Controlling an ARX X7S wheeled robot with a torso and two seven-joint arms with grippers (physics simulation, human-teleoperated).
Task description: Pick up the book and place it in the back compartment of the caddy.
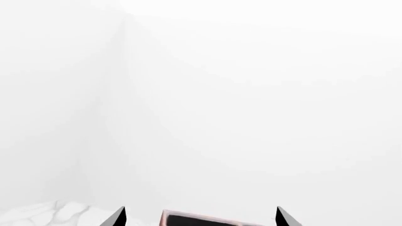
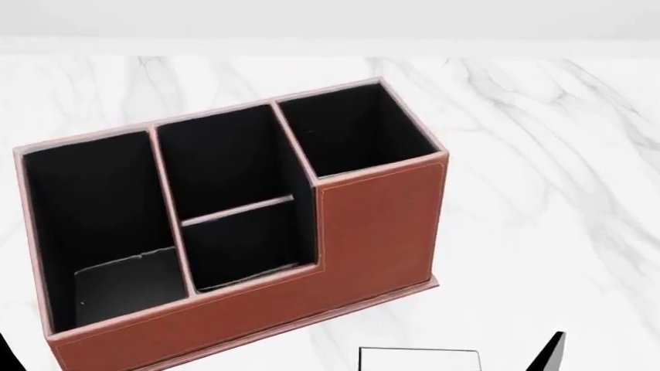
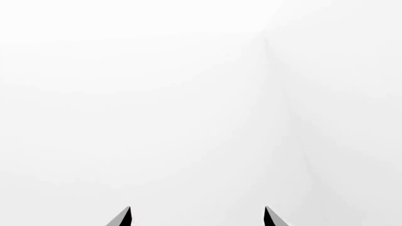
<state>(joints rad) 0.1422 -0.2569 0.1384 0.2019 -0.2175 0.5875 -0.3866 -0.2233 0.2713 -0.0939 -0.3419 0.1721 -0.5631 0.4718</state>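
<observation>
Two spread fingertips of the left hand [image 1: 201,217] frame a corner of the caddy [image 1: 210,220]. Head view: caddy [image 2: 376,232] on the marble tabletop [image 2: 557,170], back compartment [image 2: 247,243] empty, book [image 2: 420,359] just before it. Right hand [image 3: 197,216] spread, facing blank white.

one caddy [image 2: 351,232] with four cells, one book [image 2: 419,359]
</observation>
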